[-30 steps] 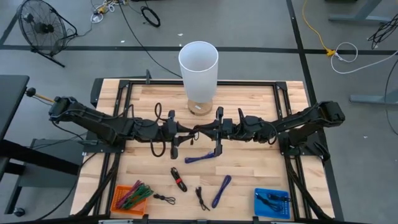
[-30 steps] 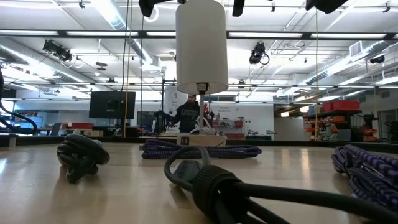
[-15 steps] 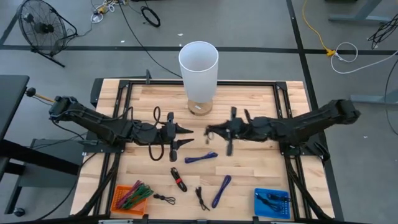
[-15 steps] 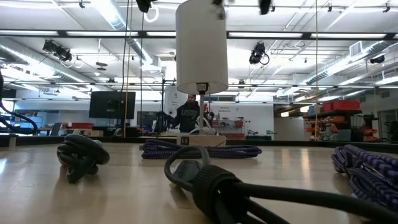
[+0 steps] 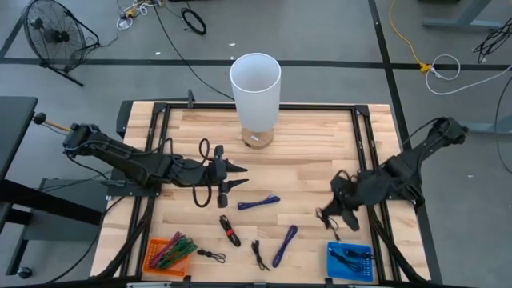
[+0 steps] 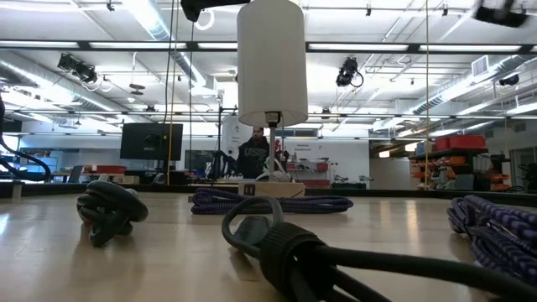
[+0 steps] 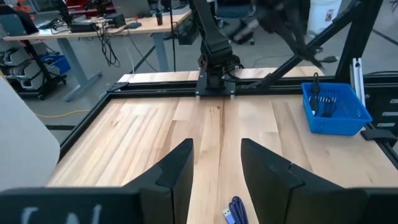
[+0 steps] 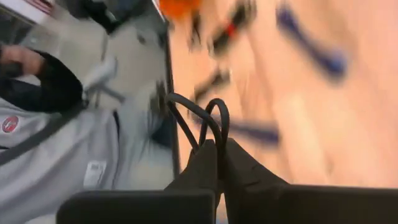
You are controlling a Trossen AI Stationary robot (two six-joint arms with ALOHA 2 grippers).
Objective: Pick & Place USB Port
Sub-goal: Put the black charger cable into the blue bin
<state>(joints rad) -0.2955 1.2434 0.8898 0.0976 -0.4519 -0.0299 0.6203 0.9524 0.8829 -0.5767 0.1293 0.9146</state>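
Black cable [image 8: 202, 121] loops stick up from the right hand [image 5: 330, 220], which is pinched tight on it. That hand hangs at about five o'clock on the wooden surface [image 5: 320, 136], just above the blue basket [image 5: 350, 262]. The left hand [image 5: 234, 176] waits near the middle with its fingers [image 7: 177, 171] apart and nothing between them. A blue cable [image 5: 258, 202] lies just beside it, toward six o'clock. A white lamp [image 5: 255, 88] stands at twelve o'clock.

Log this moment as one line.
left gripper: open, mid-table, empty | right gripper: shut on black cable, above blue bin
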